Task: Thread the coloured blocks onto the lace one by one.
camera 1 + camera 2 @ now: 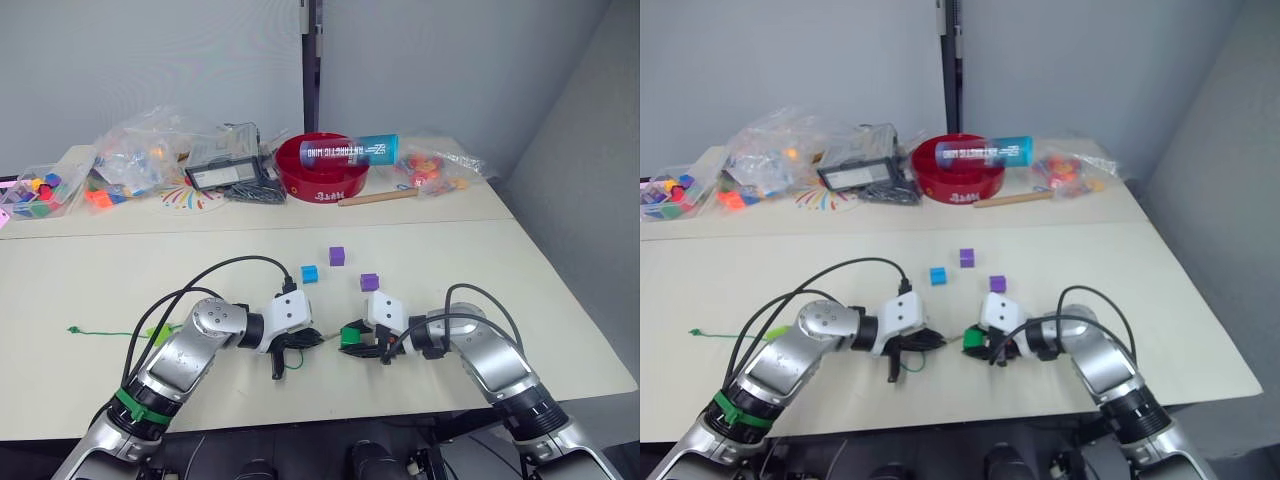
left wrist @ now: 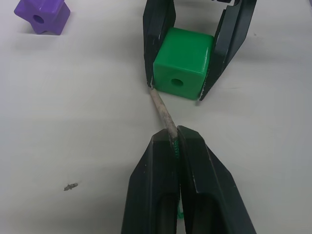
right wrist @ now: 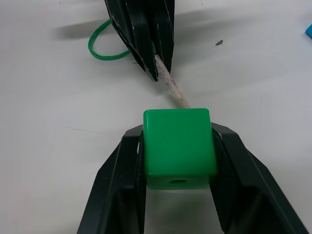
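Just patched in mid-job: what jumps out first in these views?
Near the table's front edge, the two hands meet: the right hand is clamped on a green block, and the left hand pinches the lace's stiff pale tip, which touches the block's lower corner, beside its hole. Two purple blocks and a sky blue block lie loose just beyond. A red bowl with a bottle across it stands at the back.

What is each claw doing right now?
Left claw: closed on the thin green lace's stiff pale tip.
Right claw: closed on a small green plastic cube.
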You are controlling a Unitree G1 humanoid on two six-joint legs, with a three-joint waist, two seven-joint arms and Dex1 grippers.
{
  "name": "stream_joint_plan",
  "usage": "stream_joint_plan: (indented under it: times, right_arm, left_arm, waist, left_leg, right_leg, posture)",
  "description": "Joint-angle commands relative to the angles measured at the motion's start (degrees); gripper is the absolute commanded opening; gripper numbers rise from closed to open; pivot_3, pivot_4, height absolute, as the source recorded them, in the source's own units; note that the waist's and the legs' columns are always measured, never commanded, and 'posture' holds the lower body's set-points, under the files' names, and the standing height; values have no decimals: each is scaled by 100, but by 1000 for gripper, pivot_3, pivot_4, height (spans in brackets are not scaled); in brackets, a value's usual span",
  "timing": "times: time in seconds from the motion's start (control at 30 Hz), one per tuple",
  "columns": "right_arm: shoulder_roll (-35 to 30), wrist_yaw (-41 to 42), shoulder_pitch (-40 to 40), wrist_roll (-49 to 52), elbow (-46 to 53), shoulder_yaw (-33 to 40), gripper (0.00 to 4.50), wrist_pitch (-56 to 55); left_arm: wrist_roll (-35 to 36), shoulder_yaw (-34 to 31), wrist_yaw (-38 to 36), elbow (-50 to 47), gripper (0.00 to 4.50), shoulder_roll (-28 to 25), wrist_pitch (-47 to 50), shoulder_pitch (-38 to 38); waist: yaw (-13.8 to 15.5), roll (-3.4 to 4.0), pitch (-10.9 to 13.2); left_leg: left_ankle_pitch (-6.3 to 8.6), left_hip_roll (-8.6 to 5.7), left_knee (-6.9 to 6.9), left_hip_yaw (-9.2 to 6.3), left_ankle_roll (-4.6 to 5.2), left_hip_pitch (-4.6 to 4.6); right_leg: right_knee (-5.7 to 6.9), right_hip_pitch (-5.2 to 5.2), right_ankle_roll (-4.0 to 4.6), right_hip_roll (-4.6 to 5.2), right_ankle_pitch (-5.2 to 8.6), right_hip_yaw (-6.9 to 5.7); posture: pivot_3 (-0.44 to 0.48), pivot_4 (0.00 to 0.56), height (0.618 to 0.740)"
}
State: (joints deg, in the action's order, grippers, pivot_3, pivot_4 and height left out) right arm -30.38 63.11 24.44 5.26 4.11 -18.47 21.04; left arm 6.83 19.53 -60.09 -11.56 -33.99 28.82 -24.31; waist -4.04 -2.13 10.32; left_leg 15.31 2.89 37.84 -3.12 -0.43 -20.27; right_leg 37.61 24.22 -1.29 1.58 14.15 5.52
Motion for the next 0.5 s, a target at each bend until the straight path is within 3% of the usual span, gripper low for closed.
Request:
stream_joint_plan:
  times: [0.03, 0.5]
  right_arm:
    - [42, -11, -14, -1, -16, -113, 1184, -95]
    - [-248, 221, -112, 34, -347, -20, 1184, -423]
  left_arm:
    - [217, 19, -67, -331, 0, 103, -49, 40]
    - [378, -243, -60, -449, 0, -201, 92, 311]
  waist:
    - [0, 0, 0]
    - [19, 0, 0]
  left_leg:
    - [0, 0, 0, 0, 0, 0]
    - [0, 0, 0, 1, 0, -2]
  right_leg:
    - [0, 0, 0, 0, 0, 0]
    - [-4, 0, 0, 2, 0, 0]
  posture:
    - [0, 150, 731]
    - [0, 150, 731]
